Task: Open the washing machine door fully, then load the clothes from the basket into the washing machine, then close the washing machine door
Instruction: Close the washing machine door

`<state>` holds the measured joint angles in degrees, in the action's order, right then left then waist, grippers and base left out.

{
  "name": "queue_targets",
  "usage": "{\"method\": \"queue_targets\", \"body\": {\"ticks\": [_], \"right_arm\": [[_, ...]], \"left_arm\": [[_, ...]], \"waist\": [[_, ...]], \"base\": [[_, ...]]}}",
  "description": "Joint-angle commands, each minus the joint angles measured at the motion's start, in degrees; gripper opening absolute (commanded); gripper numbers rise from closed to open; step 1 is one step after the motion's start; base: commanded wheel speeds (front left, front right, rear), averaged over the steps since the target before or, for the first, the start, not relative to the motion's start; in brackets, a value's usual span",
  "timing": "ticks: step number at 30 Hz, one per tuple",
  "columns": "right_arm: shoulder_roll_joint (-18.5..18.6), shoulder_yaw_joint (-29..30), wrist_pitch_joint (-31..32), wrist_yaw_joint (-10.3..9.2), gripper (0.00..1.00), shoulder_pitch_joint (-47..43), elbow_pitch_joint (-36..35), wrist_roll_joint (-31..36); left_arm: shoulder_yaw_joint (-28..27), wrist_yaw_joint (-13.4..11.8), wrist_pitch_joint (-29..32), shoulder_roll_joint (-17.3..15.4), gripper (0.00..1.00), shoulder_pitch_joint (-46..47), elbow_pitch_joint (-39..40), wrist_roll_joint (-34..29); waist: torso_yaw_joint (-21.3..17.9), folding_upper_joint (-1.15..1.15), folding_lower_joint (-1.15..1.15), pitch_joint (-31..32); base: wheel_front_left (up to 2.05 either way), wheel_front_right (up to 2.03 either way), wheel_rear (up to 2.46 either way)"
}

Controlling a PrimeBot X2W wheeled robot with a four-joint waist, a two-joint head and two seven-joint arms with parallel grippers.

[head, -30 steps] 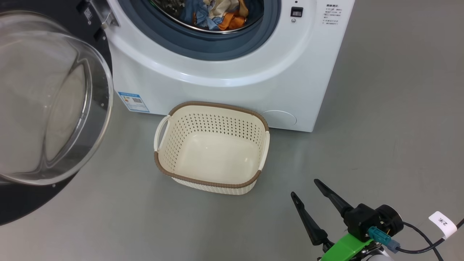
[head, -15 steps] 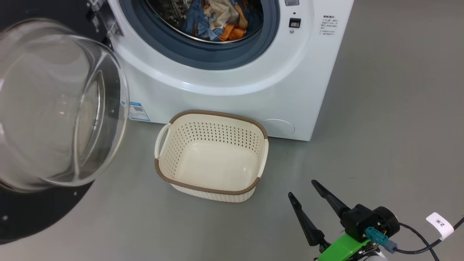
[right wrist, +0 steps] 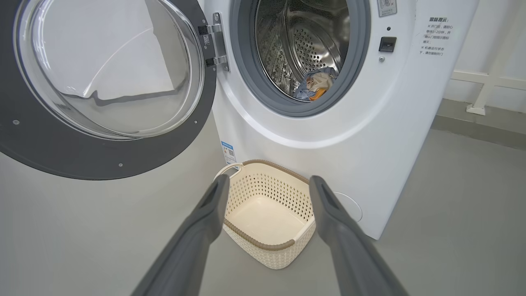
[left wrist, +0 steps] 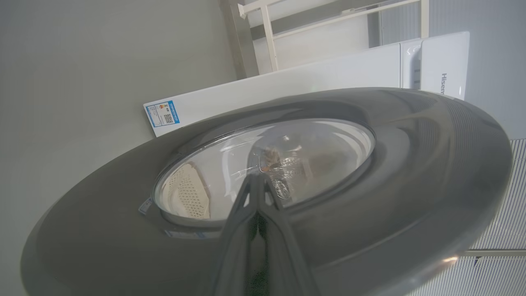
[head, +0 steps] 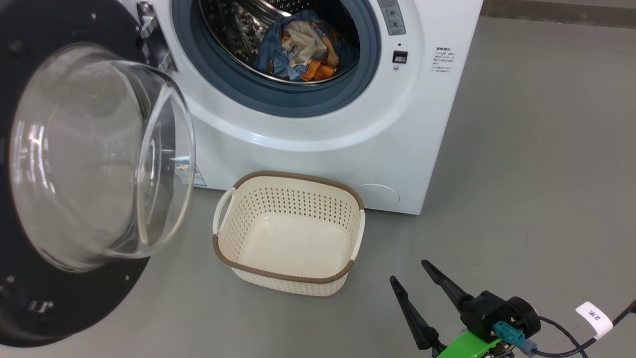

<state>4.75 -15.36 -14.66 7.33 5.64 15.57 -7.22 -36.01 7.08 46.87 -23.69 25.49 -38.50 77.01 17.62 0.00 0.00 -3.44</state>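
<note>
The left fingers (left wrist: 241,222) are pressed together with nothing between them, their tips right at the outer face of the washing machine door (left wrist: 411,164). Whether they touch it, I cannot tell. The right fingers (head: 444,284) stand wide apart and empty, well above the floor in front of the washing machine and basket (head: 283,275). The basket is empty and the clothes (head: 300,49) lie inside the washing machine (head: 318,159), so loading seems done. Closing the door, which stands swung out, is what remains. The left wrist view gives the door's outer side, while the head view gives its inner side.
</note>
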Motion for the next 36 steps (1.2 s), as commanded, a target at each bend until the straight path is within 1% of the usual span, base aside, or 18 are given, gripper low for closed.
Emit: {"method": "queue_targets", "body": {"ticks": [1,2,10,19,25,31,36], "right_arm": [[-0.7,-1.3,-0.3,0.16,1.00,0.2,-1.1,-0.4],[-0.7,-1.3,-0.3,0.16,1.00,0.2,-1.1,-0.4],[-1.2,-0.6,-0.3,0.16,1.00,-0.1,-1.3,-0.4],[-1.1,1.8,-0.3,0.16,1.00,0.3,-2.0,0.3],[-1.2,2.3,-0.3,0.16,1.00,0.8,-2.2,0.4],[-1.2,2.8,-0.3,0.16,1.00,1.0,-2.2,0.2],[-1.3,3.0,-0.3,0.16,1.00,1.2,-2.0,0.1]], "left_arm": [[-0.5,0.4,1.8,-1.1,0.00,-1.2,4.0,1.4],[-0.5,0.4,1.8,-1.1,0.00,-1.2,4.0,1.4],[1.5,0.4,4.9,4.5,0.00,-6.2,12.5,3.1],[3.8,0.1,6.7,11.7,0.00,-9.4,20.7,5.3],[5.5,-0.1,7.0,16.0,0.00,-10.0,24.3,6.2],[7.1,-0.1,7.3,18.8,0.00,-10.3,27.0,8.4],[9.4,-0.4,6.6,20.2,0.00,-10.9,28.7,9.9]], "waist": [[-0.2,0.00,0.00,0.8],[-0.2,0.00,0.00,0.8],[-0.9,0.00,0.00,1.8],[-2.3,0.00,0.00,1.5],[-3.4,0.00,0.00,0.9],[-4.7,0.00,0.00,0.5],[-6.0,0.00,0.00,0.5]], "base": [[0.00,0.00,0.00],[0.00,0.00,0.00],[0.00,0.00,0.00],[0.00,0.00,0.00],[0.00,0.00,0.00],[0.00,0.00,0.00],[0.00,0.00,0.00]]}}
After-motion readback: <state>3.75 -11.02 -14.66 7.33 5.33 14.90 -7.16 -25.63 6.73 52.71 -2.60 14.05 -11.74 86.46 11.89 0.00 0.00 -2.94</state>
